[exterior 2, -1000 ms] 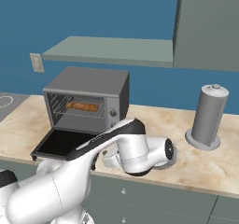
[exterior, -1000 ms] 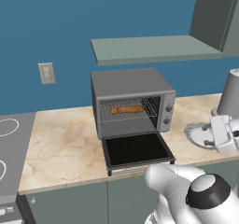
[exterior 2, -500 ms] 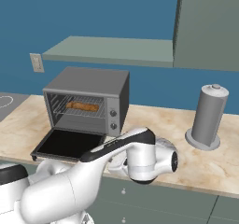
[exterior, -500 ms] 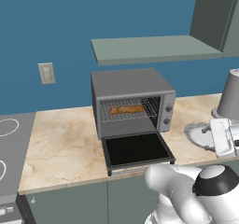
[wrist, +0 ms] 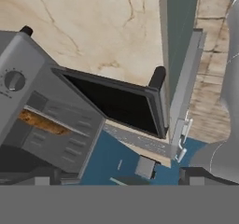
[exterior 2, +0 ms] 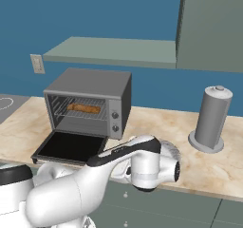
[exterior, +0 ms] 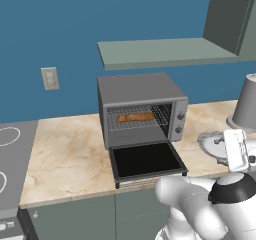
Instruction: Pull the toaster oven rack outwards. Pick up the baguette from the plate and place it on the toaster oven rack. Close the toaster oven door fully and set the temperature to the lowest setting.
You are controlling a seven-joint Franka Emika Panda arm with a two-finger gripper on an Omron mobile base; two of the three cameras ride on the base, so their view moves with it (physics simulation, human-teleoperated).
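The grey toaster oven (exterior: 140, 91) stands on the counter with its door (exterior: 146, 160) folded down flat. Inside, the baguette (exterior: 135, 117) lies on the wire rack (exterior: 159, 115). The right base view shows the same oven (exterior 2: 92, 87), baguette (exterior 2: 84, 108) and open door (exterior 2: 69, 146). The grey plate (exterior: 211, 142) lies right of the oven, partly behind my hand (exterior: 236, 150). My gripper (wrist: 119, 176) is open and holds nothing, right of the oven and above the plate. It looks across at the door (wrist: 116, 101), a knob (wrist: 14, 80) and the baguette (wrist: 42, 122).
A tall grey cylindrical container (exterior: 247, 104) (exterior 2: 211, 120) stands at the back right. A stove top (exterior: 10, 154) lies at the far left. A shelf (exterior: 165, 51) hangs above the oven. The counter's front edge runs just under the open door.
The hand has sunk a little over the plate, and the forearm has dropped slightly. The oven, door and baguette have not moved.
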